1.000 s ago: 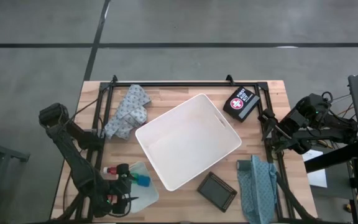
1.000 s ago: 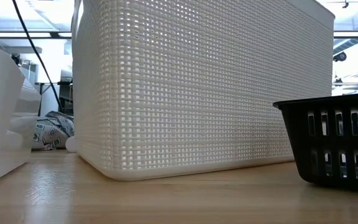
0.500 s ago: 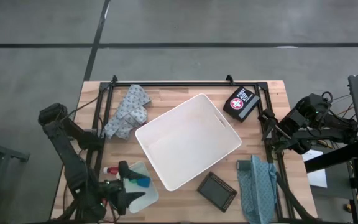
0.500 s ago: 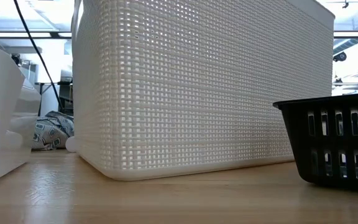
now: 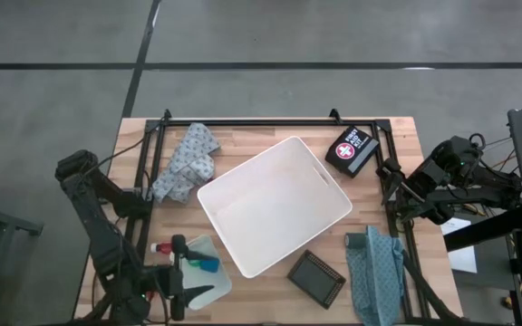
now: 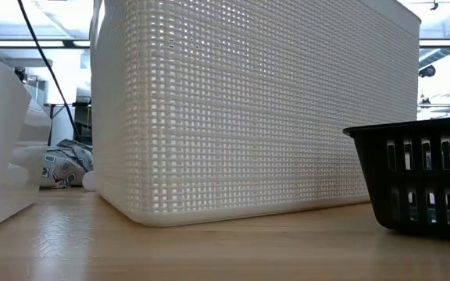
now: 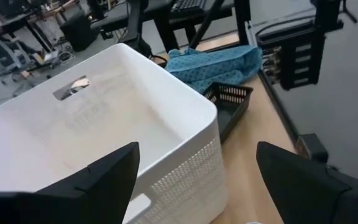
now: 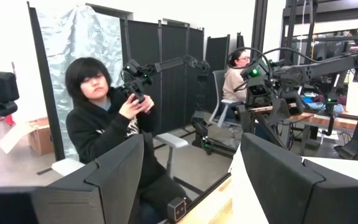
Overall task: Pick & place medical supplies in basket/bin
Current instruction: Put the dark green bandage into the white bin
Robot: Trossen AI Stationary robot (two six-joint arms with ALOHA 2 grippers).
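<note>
The white bin [image 5: 275, 204] stands slantwise in the middle of the table with nothing showing inside; its meshed wall [image 6: 248, 109] fills the low view. My left gripper [image 5: 188, 270] hovers open above a small translucent tray [image 5: 208, 281] at the near left, holding nothing. The tray holds a blue item [image 5: 205, 263], and a white-capped red item [image 5: 159, 246] lies at its left edge. In the left wrist view the fingers [image 7: 197, 149] frame the bin's near corner. A black pouch with a red cross [image 5: 352, 149] lies at the far right. My right gripper [image 5: 401, 190] waits open over the table's right edge.
A patterned grey cloth [image 5: 184, 163] lies at the far left and a teal cloth [image 5: 376, 263] at the near right. A small black basket [image 5: 315, 276] sits by the bin's near corner. The right wrist view shows a seated person [image 8: 107, 124] in the room.
My left gripper has risen from the tray and drawn back a little toward the table's near edge, turning at the wrist, and has stayed open. The things in the tray lie as before.
</note>
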